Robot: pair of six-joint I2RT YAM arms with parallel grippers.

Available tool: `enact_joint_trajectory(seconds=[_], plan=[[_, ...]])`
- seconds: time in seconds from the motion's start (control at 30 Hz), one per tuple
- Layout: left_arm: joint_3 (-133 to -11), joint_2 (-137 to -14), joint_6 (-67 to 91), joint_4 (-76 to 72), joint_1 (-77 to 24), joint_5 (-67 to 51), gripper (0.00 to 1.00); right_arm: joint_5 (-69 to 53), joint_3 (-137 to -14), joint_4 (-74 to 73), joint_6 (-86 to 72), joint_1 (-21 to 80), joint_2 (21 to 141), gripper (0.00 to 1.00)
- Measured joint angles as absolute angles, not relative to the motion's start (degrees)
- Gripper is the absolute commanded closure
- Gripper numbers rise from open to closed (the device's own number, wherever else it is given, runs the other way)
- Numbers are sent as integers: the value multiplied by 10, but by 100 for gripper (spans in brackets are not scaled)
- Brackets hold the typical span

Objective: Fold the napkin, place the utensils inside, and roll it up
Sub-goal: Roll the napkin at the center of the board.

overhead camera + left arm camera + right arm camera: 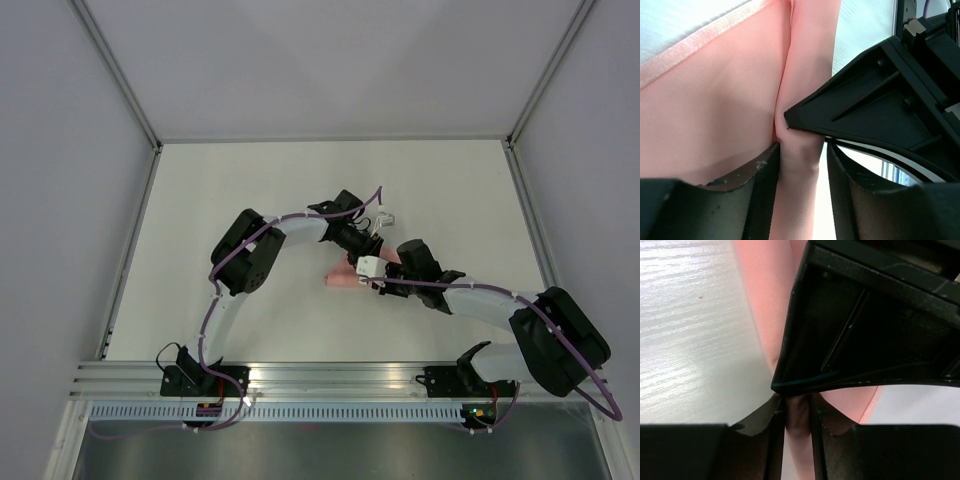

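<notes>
The pale pink napkin (340,277) lies bunched at the table's middle, mostly hidden under both grippers. In the left wrist view the napkin (715,110) has a hemmed edge and a rolled fold running down between my left gripper's (802,190) jaws. The fold touches the left finger, with a bright gap at the right finger, so that gripper is open. My right gripper (799,425) is shut on a narrow fold of the napkin (765,300). The two grippers meet tip to tip (365,262). No utensils are visible.
The white table (250,200) is bounded by an aluminium frame (130,250) on the left, right and back. The right gripper's black body (880,100) fills the right of the left wrist view. The left gripper's body (865,315) fills the upper right of the right wrist view.
</notes>
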State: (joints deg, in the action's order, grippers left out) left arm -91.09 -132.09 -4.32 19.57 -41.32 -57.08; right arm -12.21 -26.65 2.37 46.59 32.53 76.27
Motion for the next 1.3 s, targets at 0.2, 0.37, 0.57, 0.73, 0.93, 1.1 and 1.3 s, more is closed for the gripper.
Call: enact_joint_trajectory(seconds=[0.2,0.37,0.57,0.73,0.93,1.1,1.3], plan=[[-891,-1294,-43,201,-412,-542,45,-130,-281,-3,469,325,765,75],[-870,-1264,-42,203,-401,-495,42,-149,-311,-45,473,317,783,78],[-824,-1192,-28,169,-363,-415,42,-213,-394,-145,486,276,840,79],[-757,-1094,2,96,-350,-339,42,-273,-484,-247,512,237,914,79],[-623,-974,23,-41,-362,-250,41,-336,-607,-388,559,201,1018,79],[-515,-923,4,-138,-404,-164,37,-376,-701,-501,597,179,1101,79],[-450,-914,-74,-195,-518,-72,35,-421,-804,-628,639,156,1195,79]])
